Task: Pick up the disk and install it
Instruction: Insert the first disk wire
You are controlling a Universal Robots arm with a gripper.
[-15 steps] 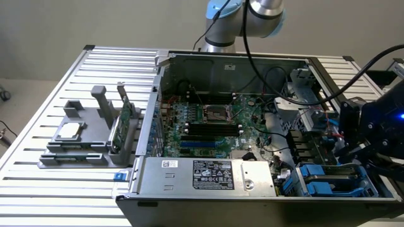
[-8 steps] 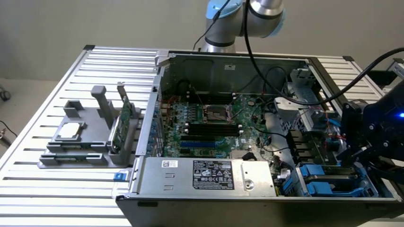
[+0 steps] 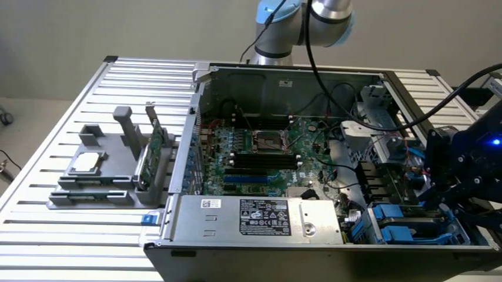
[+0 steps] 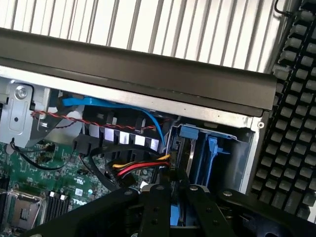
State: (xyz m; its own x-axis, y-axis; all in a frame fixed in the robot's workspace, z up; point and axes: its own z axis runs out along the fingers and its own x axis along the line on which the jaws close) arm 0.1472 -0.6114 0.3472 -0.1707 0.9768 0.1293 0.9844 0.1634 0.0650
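The claw (image 4: 170,207) stands narrow, its black fingers (image 4: 157,210) clamped on the disk (image 4: 176,217), of which a bright blue carrier edge shows between them. It hangs above the blue drive bay (image 4: 210,153) at the corner of the computer case (image 3: 259,247). Beyond lies the green motherboard (image 3: 259,150), inside the open case.

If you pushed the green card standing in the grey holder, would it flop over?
Probably not floppy: the green card stands straight on its edge. The grey holder seems to steady it, so tipping looks unlikely. It is thin, so likely light and breakable.
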